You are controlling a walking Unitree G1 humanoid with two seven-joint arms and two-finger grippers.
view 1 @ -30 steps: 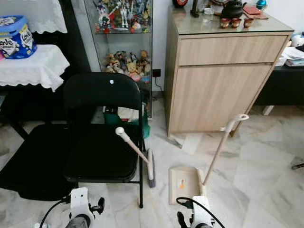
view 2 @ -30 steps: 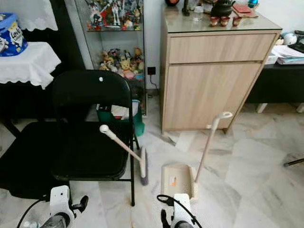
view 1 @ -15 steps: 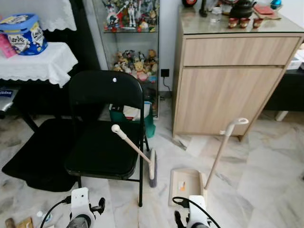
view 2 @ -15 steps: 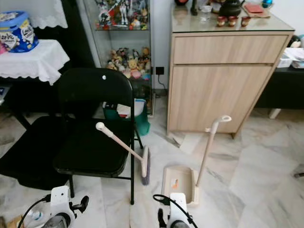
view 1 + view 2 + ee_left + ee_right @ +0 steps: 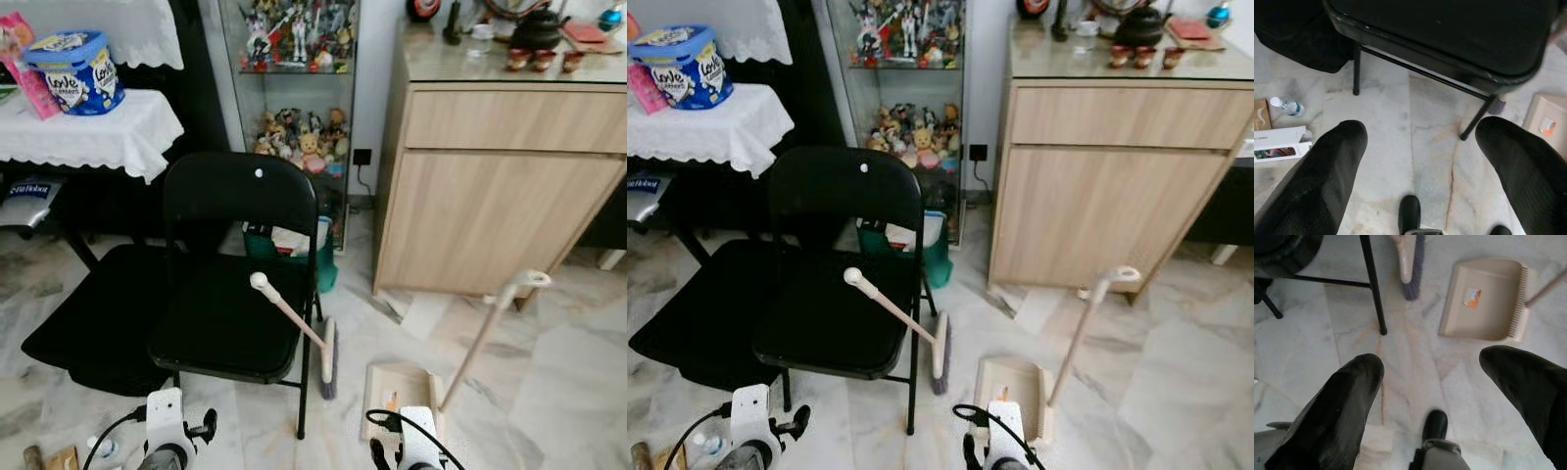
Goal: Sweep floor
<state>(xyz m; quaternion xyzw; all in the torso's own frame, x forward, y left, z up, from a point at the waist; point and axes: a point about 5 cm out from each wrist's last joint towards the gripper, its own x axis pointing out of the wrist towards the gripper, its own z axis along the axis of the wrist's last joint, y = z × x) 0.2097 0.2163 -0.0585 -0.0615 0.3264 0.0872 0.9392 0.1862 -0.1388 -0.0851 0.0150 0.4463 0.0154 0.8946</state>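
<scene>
Broom (image 5: 312,338) leans on the black chair (image 5: 235,274), its brush on the marble floor (image 5: 558,352). Just beside it sits the dustpan (image 5: 1484,298). Left gripper (image 5: 1415,147) and right gripper (image 5: 1430,377) hang low, fingers spread apart, holding nothing.

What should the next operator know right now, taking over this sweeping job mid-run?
Left gripper: open, empty, low over bare floor by the black folding chair.
Right gripper: open, empty, over the floor just short of the dustpan.
Broom: head on the floor, handle leaning on the chair seat's edge.
Dustpan: flat on the floor right of the broom, near the wooden cabinet, long handle upright.
Done: nothing picked up yet.
Left: take the broom and dustpan, then sweep. Small litter, including a bottle, lies on the floor to the robot's left.
</scene>
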